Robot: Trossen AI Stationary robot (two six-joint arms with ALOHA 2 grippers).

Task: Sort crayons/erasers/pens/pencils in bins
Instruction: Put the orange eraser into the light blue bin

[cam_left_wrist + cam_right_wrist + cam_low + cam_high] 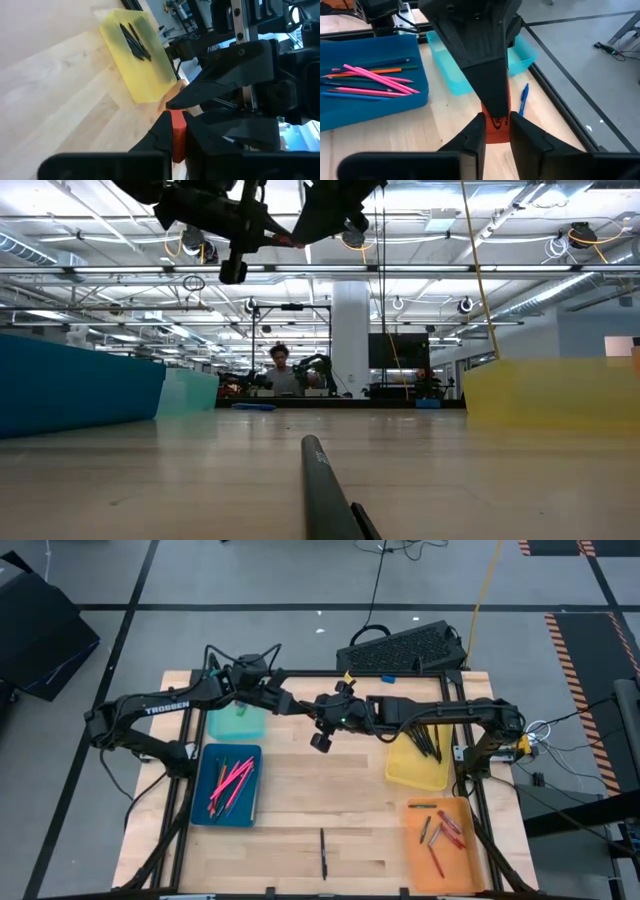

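Red and small, an eraser is hanging in mid-air between my two grippers, which are meeting above the middle of the pale wooden surface (320,790). My left gripper (174,131) is pinching one end of it, and my right gripper (496,131) is letting go of the other. The high view is showing all four translucent rectangular bins: teal bin (238,723), dark blue bin (226,786) with long thin pink pencils (232,783), yellow bin (419,759) holding dark pens (428,740), orange bin (443,841) with short crayons. A black pen (323,854) is lying alone near the front edge. My right wrist view and the low view are showing a blue pen (523,99) lying beside the teal bin.
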